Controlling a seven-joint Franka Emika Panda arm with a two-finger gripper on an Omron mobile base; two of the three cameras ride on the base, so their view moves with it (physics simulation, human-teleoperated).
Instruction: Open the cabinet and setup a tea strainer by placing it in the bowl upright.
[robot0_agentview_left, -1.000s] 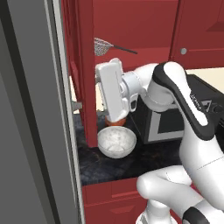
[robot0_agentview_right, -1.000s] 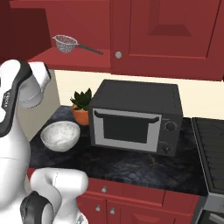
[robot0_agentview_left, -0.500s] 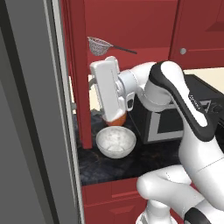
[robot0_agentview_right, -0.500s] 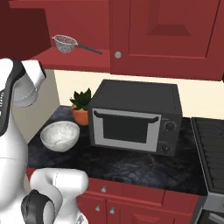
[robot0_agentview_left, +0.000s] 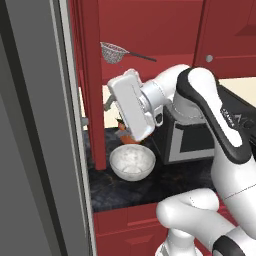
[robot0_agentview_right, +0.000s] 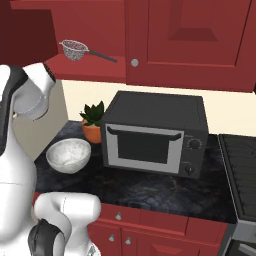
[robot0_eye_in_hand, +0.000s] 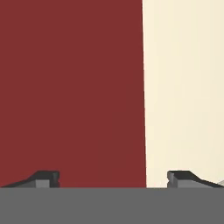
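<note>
So the arm (robot0_agentview_left: 200, 100) is all glossy white, rounded shells with dark grey/black bands at the joints, kinda chunky tube segments. One dark section in the left base view has tiny pale lettering on it, too small to read. The hand is a flat white boxy block with rounded corners. The gripper (robot0_eye_in_hand: 113, 178) has two small dark grey finger tips (robot0_eye_in_hand: 43, 178), blocky with stepped ends.

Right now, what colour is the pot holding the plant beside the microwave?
Orange terracotta. The pot shows best in the right base view, between the bowl and the microwave.
</note>
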